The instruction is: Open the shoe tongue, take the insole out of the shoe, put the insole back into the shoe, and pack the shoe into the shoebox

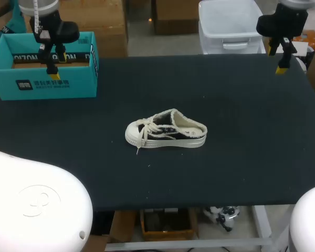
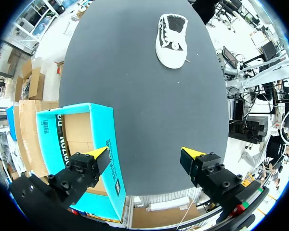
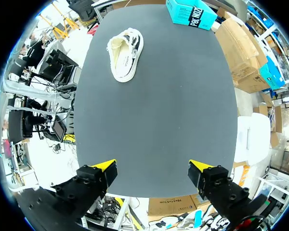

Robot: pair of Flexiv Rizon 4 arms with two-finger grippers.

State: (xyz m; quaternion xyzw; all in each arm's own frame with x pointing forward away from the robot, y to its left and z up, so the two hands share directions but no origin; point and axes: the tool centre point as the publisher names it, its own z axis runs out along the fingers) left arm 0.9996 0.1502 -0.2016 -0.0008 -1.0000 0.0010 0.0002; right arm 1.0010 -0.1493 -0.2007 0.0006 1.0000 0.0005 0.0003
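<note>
A dark bench (image 1: 241, 157) is being occupied by a white canvas shoe (image 1: 166, 134) mid-frame and a teal cardboard shoebox (image 1: 47, 84) upper left. The left end effector (image 1: 55, 62) and right end effector (image 1: 279, 59) are being held released; the shoe is best being steadied before tongue-lifting.

A wide desk (image 1: 252, 157) with a flat, matte black top spans most of the head view. Its surface is evenly dark, with a few tiny pale specks.

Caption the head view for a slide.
Shoe lies mid-table, teal shoebox at far left; left gripper open above it, right gripper open at far right.
</note>
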